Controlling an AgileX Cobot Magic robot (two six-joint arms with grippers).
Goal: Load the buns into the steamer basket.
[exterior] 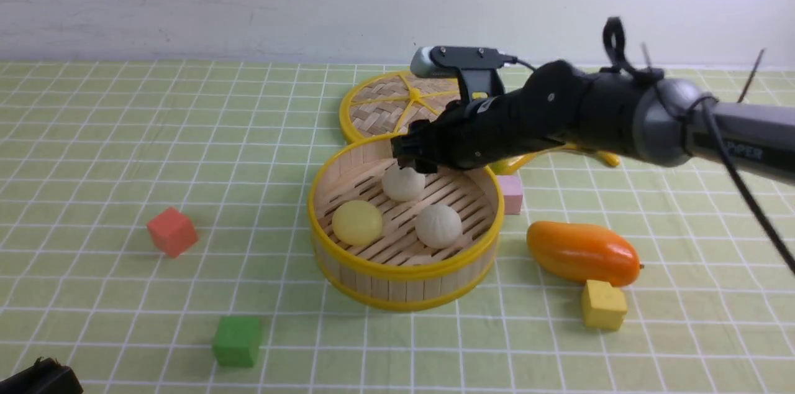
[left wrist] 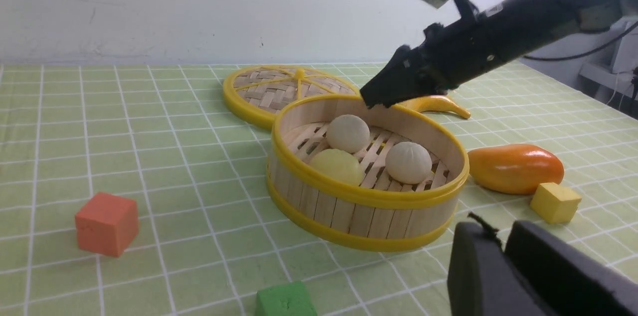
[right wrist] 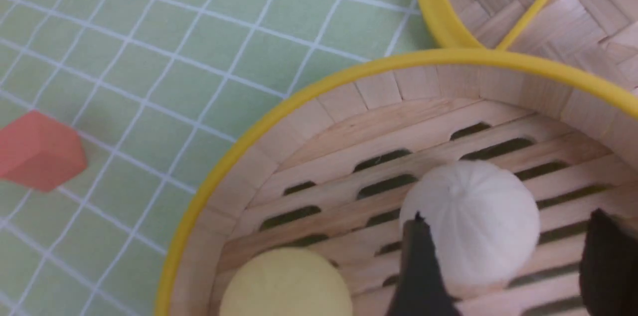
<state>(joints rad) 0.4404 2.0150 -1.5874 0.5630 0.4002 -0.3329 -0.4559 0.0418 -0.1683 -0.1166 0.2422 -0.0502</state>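
Got a green, white-gridded counter [exterior: 112, 183] here, bearing a steamer basket [exterior: 407, 287], woven lid [exterior: 379, 114], banana [left wrist: 436, 104], orange mango [exterior: 581, 252], and red [exterior: 172, 232], green [exterior: 237, 341], yellow [exterior: 604, 305] and pink cubes [exterior: 510, 195].

red cube [exterior: 172, 232], green cube [exterior: 237, 341], orange mango [exterior: 582, 253]

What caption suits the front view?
All three buns sit in the steamer basket, the right gripper above the farthest one.

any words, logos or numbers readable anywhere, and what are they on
"PIPER", its first letters blurred, on the robot's right arm.
No other text can be read in the three views; none shows on the cubes, buns or steamer basket.
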